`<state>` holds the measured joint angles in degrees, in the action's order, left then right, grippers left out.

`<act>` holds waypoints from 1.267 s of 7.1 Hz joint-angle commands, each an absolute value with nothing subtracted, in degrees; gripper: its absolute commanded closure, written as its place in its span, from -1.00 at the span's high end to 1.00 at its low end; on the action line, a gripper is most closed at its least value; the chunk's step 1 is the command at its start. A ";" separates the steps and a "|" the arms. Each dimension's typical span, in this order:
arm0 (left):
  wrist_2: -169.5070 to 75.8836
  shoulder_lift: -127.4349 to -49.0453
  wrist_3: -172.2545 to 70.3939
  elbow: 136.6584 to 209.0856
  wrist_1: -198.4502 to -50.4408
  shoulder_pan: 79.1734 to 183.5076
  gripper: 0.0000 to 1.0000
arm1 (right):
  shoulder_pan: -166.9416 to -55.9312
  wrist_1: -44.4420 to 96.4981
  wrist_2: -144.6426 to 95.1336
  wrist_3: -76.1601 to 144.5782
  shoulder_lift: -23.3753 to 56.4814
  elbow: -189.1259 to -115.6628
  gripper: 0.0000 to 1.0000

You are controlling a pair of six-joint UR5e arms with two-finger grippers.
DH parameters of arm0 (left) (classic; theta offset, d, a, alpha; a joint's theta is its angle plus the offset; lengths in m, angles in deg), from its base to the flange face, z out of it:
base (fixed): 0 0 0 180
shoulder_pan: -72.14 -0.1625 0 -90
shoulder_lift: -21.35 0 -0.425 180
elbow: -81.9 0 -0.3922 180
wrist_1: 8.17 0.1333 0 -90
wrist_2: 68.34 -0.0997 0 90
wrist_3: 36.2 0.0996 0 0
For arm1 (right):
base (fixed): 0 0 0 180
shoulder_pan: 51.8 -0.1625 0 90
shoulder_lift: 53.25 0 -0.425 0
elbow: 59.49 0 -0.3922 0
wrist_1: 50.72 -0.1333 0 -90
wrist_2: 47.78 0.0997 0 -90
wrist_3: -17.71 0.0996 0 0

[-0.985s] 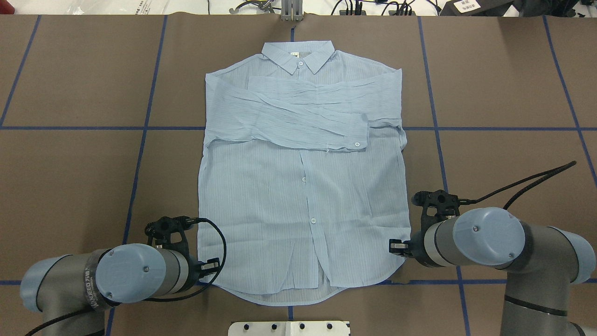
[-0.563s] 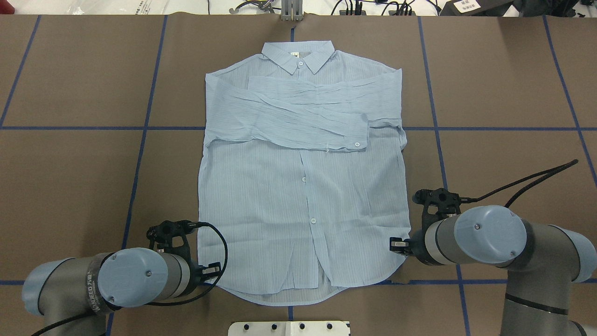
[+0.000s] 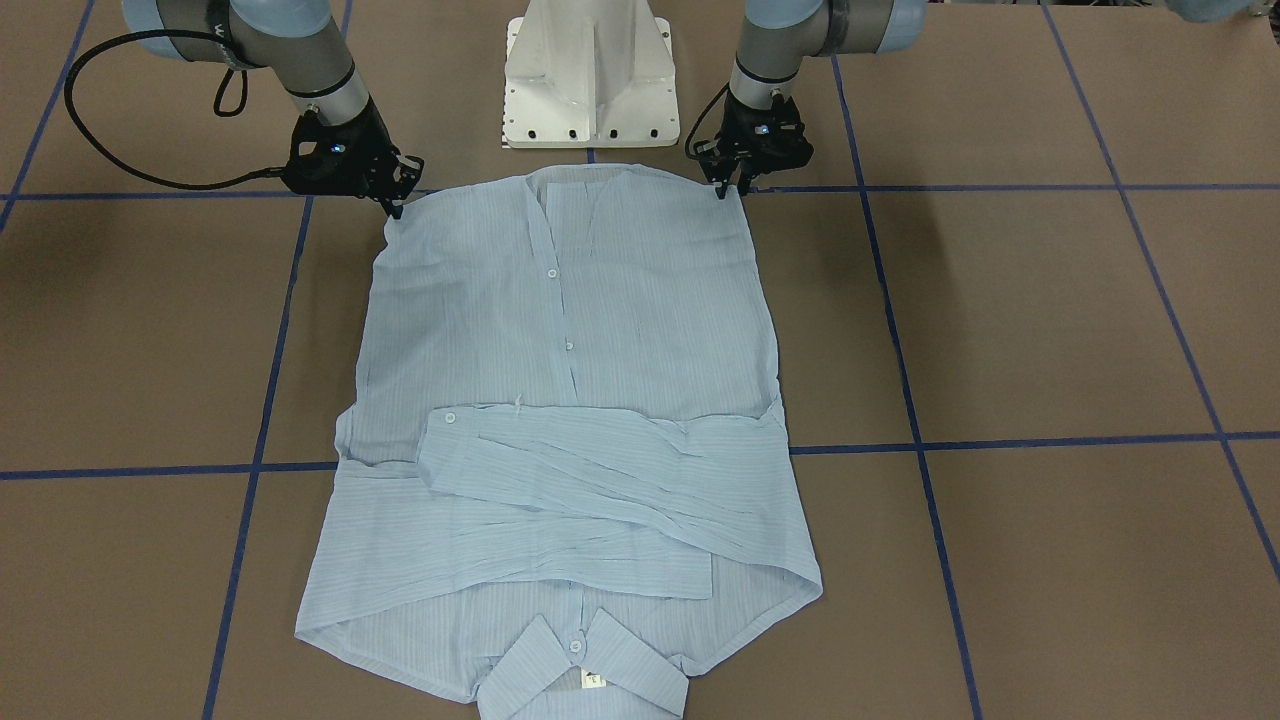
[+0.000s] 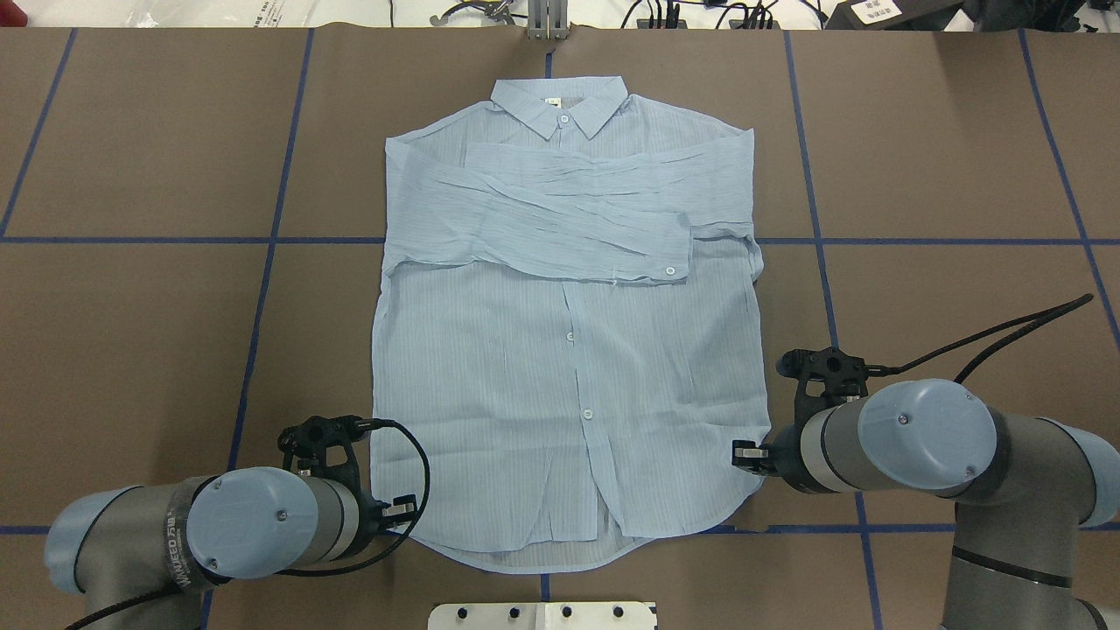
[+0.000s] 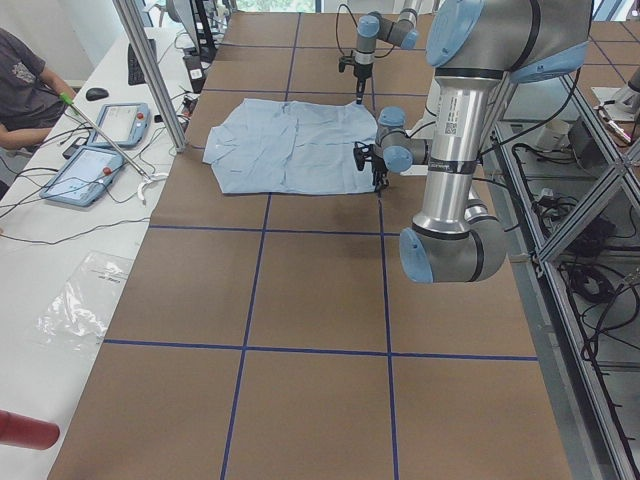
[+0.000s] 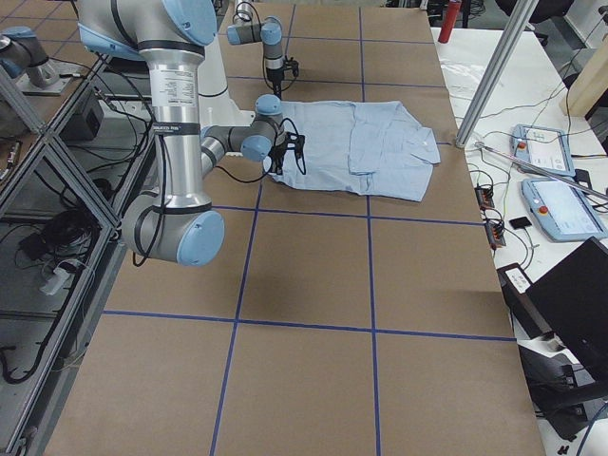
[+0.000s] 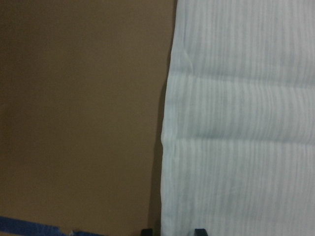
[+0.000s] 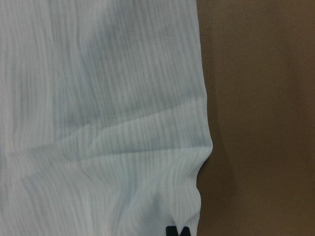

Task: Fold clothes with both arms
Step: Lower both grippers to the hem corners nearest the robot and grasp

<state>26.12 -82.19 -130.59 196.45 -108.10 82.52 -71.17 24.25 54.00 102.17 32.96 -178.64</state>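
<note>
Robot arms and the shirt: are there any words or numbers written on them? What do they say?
"WANJEED", then signs I cannot make out: on the dark band round the left arm.
Sticker on the left arm's upright tube: too small to read.
Label on the right arm, on its upright tube: too small to read.
Tag in the collar of the shirt: too small to read.

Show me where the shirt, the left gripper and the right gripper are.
shirt (image 4: 490, 367), overhead view, front panel.
left gripper (image 3: 733, 188), front-facing view, between its fingertips.
right gripper (image 3: 393, 205), front-facing view, between its fingertips.
</note>
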 commanded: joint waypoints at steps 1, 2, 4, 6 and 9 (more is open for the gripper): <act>26.14 -82.09 -130.59 196.51 -108.10 82.52 -0.19 | -71.23 24.25 54.00 102.17 32.97 -178.67 -1.00; 26.14 -82.09 -130.59 196.60 -108.10 82.52 -0.18 | -71.23 24.25 54.00 102.17 32.97 -178.58 -1.00; 26.14 -82.35 -130.59 196.86 -108.10 82.52 -0.18 | -71.32 24.25 54.00 102.17 33.05 -178.58 -1.00; 26.14 -82.44 -130.59 196.78 -108.10 82.52 -0.18 | -71.40 24.25 54.09 102.17 33.05 -178.58 -1.00; 26.14 -82.18 -130.59 196.34 -108.10 82.52 -0.21 | -71.32 24.25 54.09 102.17 33.05 -178.58 -1.00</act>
